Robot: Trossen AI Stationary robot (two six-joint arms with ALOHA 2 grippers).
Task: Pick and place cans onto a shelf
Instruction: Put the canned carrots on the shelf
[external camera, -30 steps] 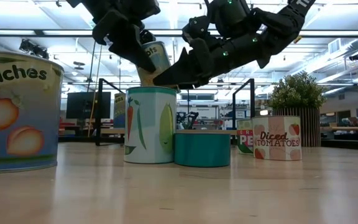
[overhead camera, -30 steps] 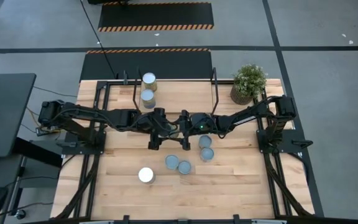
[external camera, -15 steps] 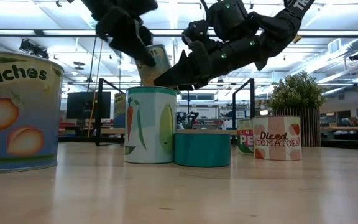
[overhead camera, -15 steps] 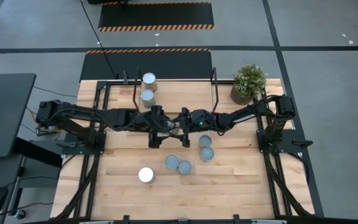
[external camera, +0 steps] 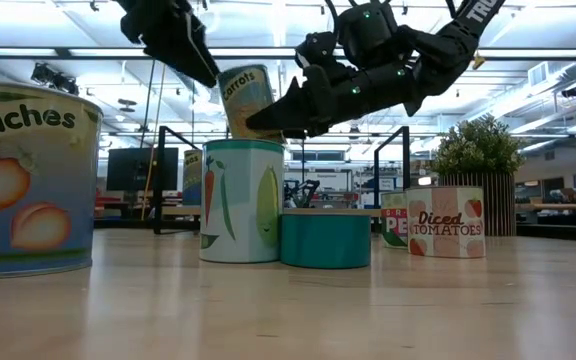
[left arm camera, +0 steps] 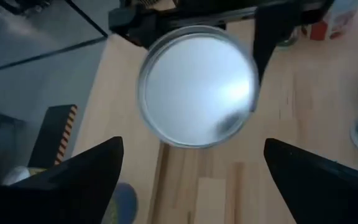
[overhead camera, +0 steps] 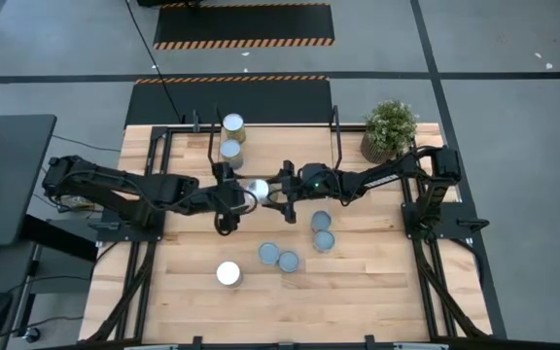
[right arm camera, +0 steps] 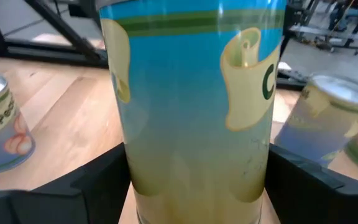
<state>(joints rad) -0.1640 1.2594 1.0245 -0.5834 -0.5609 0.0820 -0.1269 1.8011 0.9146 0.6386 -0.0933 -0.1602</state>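
Now that the left arm has drawn back: the carrots can point(external camera: 248, 100) hangs in the right gripper point(external camera: 280, 115) alone. A moment ago both grippers were crowded on it.
Left gripper point(overhead camera: 224, 200): it has moved away to its own side. Its fingers point(left arm camera: 79, 180) are spread wide with nothing between them, and its wrist view looks at the round top of the can from apart.
Right gripper: its fingers press both sides of the can, which fills the right wrist view. The can is in the air above the middle of the table point(overhead camera: 377, 292), a little tilted.
Meaning for the task: I judge that the handover from left to right is finished, so the carry to the shelf point(overhead camera: 290, 141) can begin.
Shelf: two cans point(overhead camera: 231, 138) already stand at its left part, one behind the other. The board to their right looks free.
Other cans: five point(overhead camera: 288, 261) stand on the table in front of the arms, well apart from the shelf.
Edges: the black uprights point(overhead camera: 336, 126) frame the shelf, and the right arm must pass between them, not against them. How much height is free above the board I cannot tell.
Open room: the way from the held can to the free part of the shelf seems open. The left gripper is near on one side, so it is better to move away from it. The plant point(overhead camera: 389, 128) stands outside the frame, beside the right arm.
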